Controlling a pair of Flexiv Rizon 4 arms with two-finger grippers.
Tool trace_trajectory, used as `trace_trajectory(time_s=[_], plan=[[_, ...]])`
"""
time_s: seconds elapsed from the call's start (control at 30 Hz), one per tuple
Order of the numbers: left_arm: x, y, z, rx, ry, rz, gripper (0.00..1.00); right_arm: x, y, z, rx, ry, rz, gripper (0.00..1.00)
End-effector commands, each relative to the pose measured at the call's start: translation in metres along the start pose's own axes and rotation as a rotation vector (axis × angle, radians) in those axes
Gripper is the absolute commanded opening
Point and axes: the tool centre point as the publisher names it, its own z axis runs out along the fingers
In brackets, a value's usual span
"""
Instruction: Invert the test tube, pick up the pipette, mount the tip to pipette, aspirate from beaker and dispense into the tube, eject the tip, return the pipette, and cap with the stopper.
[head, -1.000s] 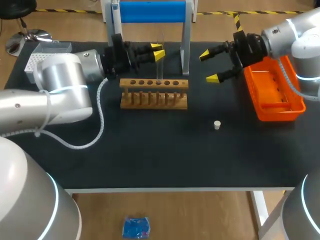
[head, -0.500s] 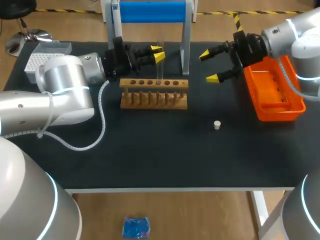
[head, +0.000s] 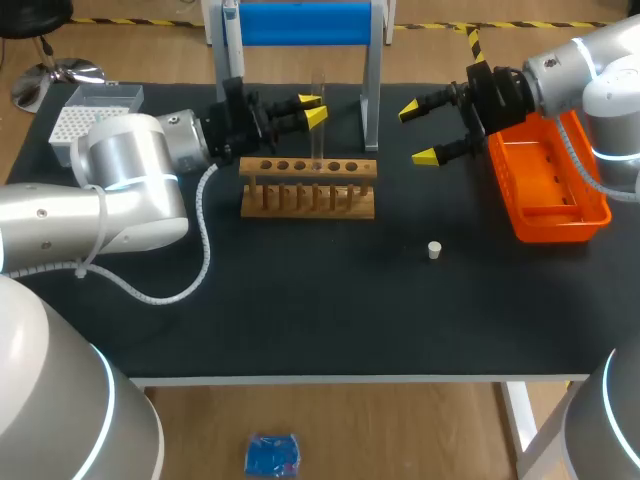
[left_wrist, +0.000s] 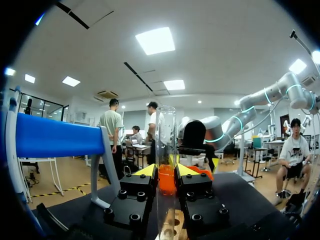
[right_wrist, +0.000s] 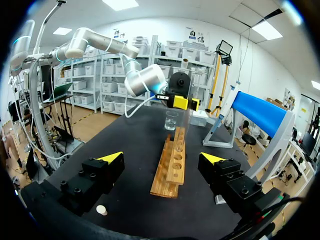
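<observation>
Test tube (left_wrist: 165, 130), apparently in left end effector (left_wrist: 165, 171).

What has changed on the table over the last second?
The left arm's elbow shifted slightly; the left pincer stayed clamped on the test tube at the wooden rack. The right pincer, open, the stopper and the orange tray stayed put.

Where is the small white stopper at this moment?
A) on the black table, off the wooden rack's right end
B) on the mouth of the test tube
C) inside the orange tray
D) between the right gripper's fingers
A: the stopper lies alone on the table, between the wooden rack and the orange tray, while the right gripper is open and empty.
</observation>
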Motion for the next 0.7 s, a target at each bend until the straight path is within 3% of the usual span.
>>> trace_trajectory(time_s=[0.03,0.7], plan=[[-0.002,0.004,0.002,0.006,-0.003,0.001,0.00,0.000,0.000,-0.001,0.002,0.001,0.001,1.00],[-0.005,0.002,-0.009,-0.193,0.026,0.034,0.00,0.000,0.000,-0.001,0.002,0.001,0.001,1.00]])
